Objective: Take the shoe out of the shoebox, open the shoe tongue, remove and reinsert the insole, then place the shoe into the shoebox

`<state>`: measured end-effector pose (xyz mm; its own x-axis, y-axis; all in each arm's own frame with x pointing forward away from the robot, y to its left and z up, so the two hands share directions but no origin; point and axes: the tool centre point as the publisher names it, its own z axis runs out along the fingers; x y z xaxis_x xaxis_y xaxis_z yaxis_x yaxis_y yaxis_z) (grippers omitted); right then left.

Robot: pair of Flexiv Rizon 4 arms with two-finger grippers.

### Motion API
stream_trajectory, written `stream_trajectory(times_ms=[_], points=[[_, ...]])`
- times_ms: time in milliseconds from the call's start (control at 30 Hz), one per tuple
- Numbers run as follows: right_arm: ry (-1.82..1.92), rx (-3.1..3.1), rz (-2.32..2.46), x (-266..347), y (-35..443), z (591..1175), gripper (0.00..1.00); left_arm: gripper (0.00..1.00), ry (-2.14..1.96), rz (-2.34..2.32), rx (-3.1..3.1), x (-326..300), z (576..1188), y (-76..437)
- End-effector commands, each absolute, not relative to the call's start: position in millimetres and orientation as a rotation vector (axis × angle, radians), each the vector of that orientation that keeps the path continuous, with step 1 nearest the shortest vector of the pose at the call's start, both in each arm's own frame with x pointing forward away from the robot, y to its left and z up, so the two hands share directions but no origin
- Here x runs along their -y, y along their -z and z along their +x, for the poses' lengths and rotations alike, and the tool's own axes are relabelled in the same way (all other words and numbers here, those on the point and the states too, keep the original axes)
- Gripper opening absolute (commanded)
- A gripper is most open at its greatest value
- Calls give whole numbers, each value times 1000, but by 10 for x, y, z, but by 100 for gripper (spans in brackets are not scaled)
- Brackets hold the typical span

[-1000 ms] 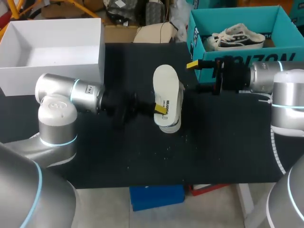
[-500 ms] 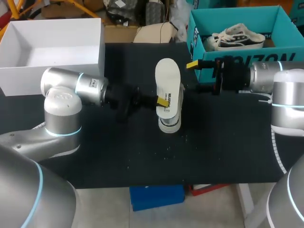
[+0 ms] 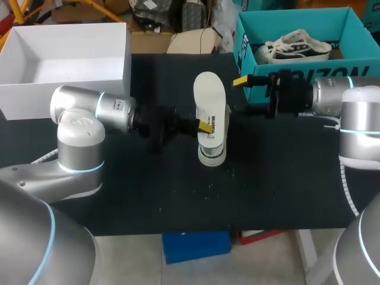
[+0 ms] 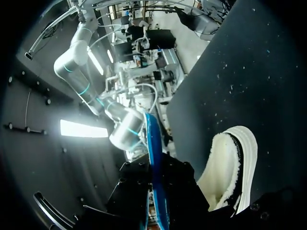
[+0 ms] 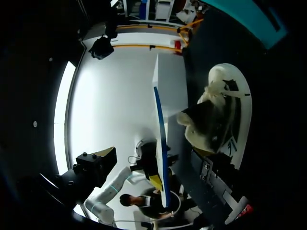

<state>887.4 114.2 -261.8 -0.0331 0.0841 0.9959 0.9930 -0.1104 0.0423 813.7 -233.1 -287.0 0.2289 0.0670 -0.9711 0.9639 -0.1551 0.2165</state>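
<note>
Shoe [image 3: 212, 147] is seen at frame centre on the black table [image 3: 178, 196], outside the shoebox [image 3: 244, 44]. In the left wrist view the shoe [image 4: 232, 172], with its fleecy lining, lies just beside the pincer on the table. In the right wrist view the shoe [image 5: 223, 115] is seen ahead of the pincer.

White insole [image 3: 209, 98] is held over the shoe and out of it, its far end toward the top of the frame. It is seen edge-on in both wrist views [image 4: 154, 163] [image 5: 160, 129], with a blue underside.

Left pincer [image 3: 203, 127] is clamped on the insole at its lower part, with one yellow tip on the white face. The left arm comes in from the left edge.

Right pincer [image 3: 244, 95] is just right of the insole, apart from it. Its fingers are spread with nothing between them.

The teal shoebox sits at upper right and a second shoe [image 3: 297, 47] lies inside it. A white box [image 3: 65, 89] sits at upper left.
</note>
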Motion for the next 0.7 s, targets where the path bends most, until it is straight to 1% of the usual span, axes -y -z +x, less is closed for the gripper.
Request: stream_trajectory(times_ms=[33, 167, 200, 233, 267, 300, 333, 400, 433, 467, 567, 600, 667, 700], points=[[1281, 1288, -1307, -1141, 2600, 8900, 100, 0, 1096, 1476, -1027, 2335, 8128, 2874], [1280, 1329, -1272, -1218, 2607, 8892, 100, 0, 1096, 1476, -1027, 2335, 8128, 2874], [1281, 1337, -1258, -1245, 2617, 8888, 94, 0, 1096, 1476, -1027, 2335, 8128, 2874], [1275, 1341, -1251, -1271, 2635, 8882, 94, 0, 1096, 1476, -1027, 2335, 8128, 2874], [1270, 1344, -1243, -1298, 2650, 8876, 97, 0, 1096, 1476, -1027, 2335, 8128, 2874], [1264, 1348, -1230, -1328, 2662, 8866, 95, 0, 1096, 1476, -1027, 2335, 8128, 2874], [1257, 1354, -1222, -1357, 2679, 8857, 90, 0, 1096, 1476, -1027, 2335, 8128, 2874], [1244, 1356, -1215, -1407, 2715, 8840, 84, 0, 1096, 1476, -1027, 2335, 8128, 2874], [1241, 1355, -1214, -1433, 2726, 8825, 72, 0, 1096, 1476, -1027, 2335, 8128, 2874], [1237, 1354, -1212, -1455, 2736, 8814, 62, 0, 1096, 1476, -1027, 2335, 8128, 2874], [1229, 1352, -1202, -1528, 2763, 8778, 58, 0, 1096, 1476, -1027, 2335, 8128, 2874], [1228, 1351, -1200, -1553, 2772, 8767, 54, 0, 1096, 1476, -1027, 2335, 8128, 2874], [1218, 1353, -1194, -1599, 2791, 8751, 50, 0, 1096, 1476, -1027, 2335, 8128, 2874], [1214, 1355, -1192, -1616, 2800, 8746, 50, 0, 1096, 1476, -1027, 2335, 8128, 2874]])
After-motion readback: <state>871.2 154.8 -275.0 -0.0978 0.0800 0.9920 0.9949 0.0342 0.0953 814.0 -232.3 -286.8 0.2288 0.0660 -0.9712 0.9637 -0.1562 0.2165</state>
